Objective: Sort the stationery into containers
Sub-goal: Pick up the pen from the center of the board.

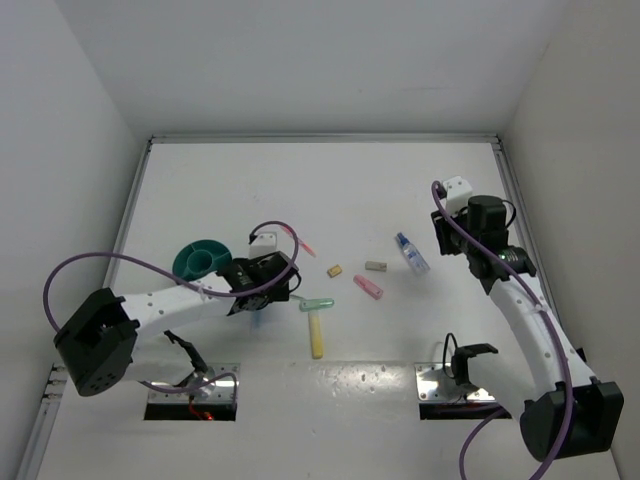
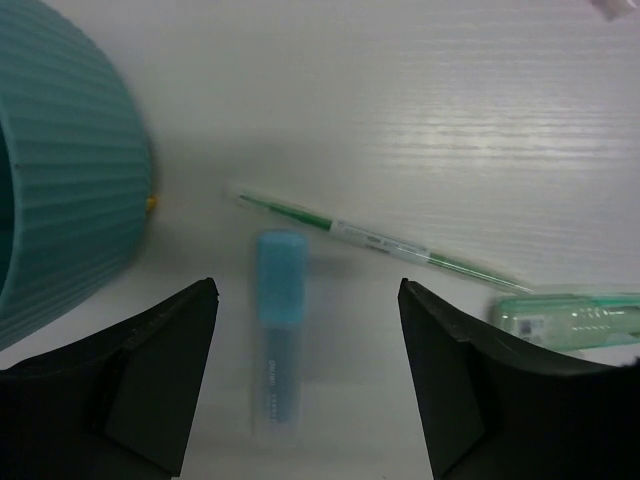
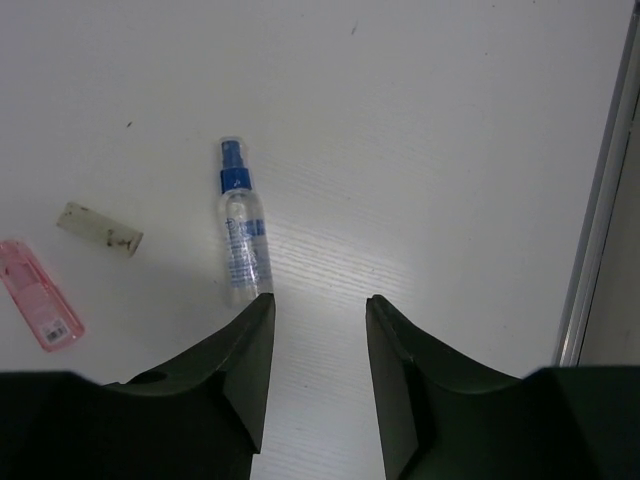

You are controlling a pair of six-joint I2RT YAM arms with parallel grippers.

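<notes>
Stationery lies scattered over the middle of the white bench [image 1: 300, 190], shown with both arms at one moment of the sorting.

Left arm [image 1: 160, 300] reaches from the near-left corner toward the centre. Its end effector [image 2: 307, 290] is open, jaws set either side of the light-blue marker [image 2: 280, 330], which lies flat on the bench. The fingers do not touch the marker.

Right arm [image 1: 530, 320] runs along the right edge. Its end effector [image 3: 318, 300] is likewise open and empty, with the clear blue-capped bottle [image 3: 240, 235] lying just beside the gap, not within it.

Teal cup [image 1: 200, 260], ribbed outside and divided inside, stands between the left edge and the centre, near the light-blue marker. The part of its interior that shows holds nothing. On that evidence the task is judged to be at its start, with every piece left to place.

Yellow marker [image 1: 317, 340] lies toward the near edge, its far end meeting a pale-green marker [image 1: 317, 304]. Pink marker [image 1: 368, 288] lies near the centre.

Green pen [image 2: 370, 238] lies just beyond the light-blue marker. Pink-red pen [image 1: 305, 245] lies farther toward the far edge.

Tan eraser [image 1: 335, 270] and second eraser [image 1: 375, 266] lie apart from each other, between the pens and the bottle.
</notes>
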